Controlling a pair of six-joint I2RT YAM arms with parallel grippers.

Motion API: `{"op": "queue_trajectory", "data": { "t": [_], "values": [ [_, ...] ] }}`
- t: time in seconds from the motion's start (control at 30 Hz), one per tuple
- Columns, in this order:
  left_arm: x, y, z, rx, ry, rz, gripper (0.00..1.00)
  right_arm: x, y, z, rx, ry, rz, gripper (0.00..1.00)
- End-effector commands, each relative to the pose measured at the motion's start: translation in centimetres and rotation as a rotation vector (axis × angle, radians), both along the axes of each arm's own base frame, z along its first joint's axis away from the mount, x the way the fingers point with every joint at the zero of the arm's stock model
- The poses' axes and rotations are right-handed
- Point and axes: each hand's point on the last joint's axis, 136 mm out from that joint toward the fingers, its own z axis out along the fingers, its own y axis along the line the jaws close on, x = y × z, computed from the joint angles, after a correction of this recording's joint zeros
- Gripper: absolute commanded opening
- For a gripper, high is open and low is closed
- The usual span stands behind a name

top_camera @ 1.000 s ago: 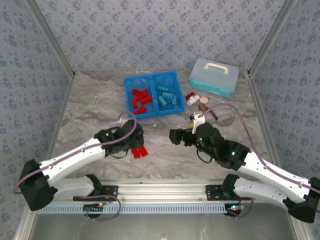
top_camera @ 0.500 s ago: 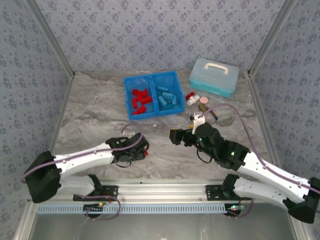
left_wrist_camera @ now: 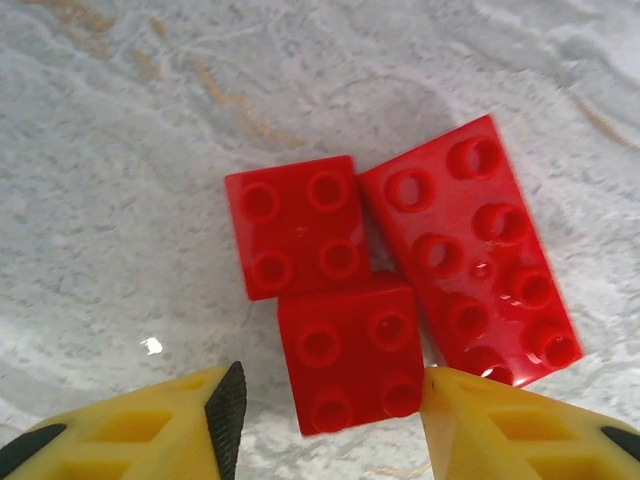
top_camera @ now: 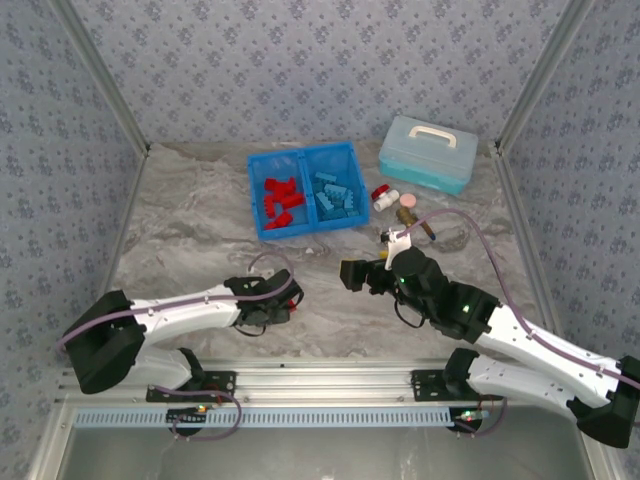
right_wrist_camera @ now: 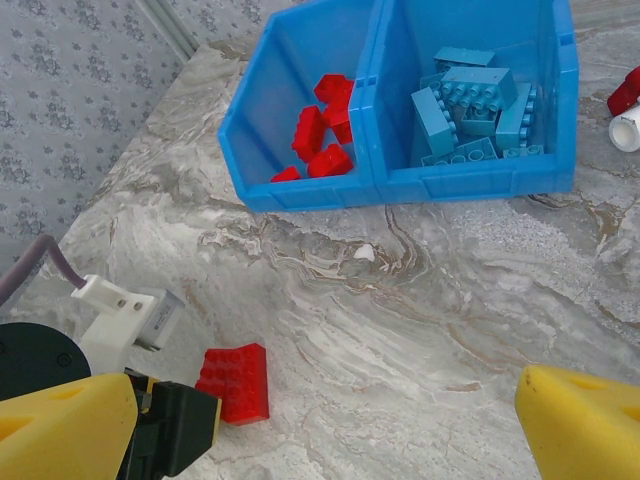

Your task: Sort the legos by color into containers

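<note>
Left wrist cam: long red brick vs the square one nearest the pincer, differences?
Long red brick has eight studs; square red brick has four. The long one lies outside the left pincer's gap; the square one sits partly between its jaws. Both red, studs up.

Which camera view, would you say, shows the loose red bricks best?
The left wrist view: three red studded plastic bricks, close up, studs clear, clustered. The right wrist view catches one, small. In the top view the left arm lies over them.
</note>
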Motion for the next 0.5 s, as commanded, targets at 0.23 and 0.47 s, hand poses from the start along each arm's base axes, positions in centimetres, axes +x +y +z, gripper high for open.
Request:
{"op": "queue_trajectory", "data": {
  "t": [0.23, 0.47],
  "values": [
    [-0.3, 0.7, -2.1, 0.078, 0.029, -0.017, 0.51, 0.1, -0.6, -0.1, 0.002, 0.002, -0.029, 1.0],
    [-0.3, 0.9, -2.3, 0.079, 0.031, -0.004, 0.39, 0.2, -0.7, -0.2, -0.001, 0.002, -0.033, 1.0]
  ]
}}
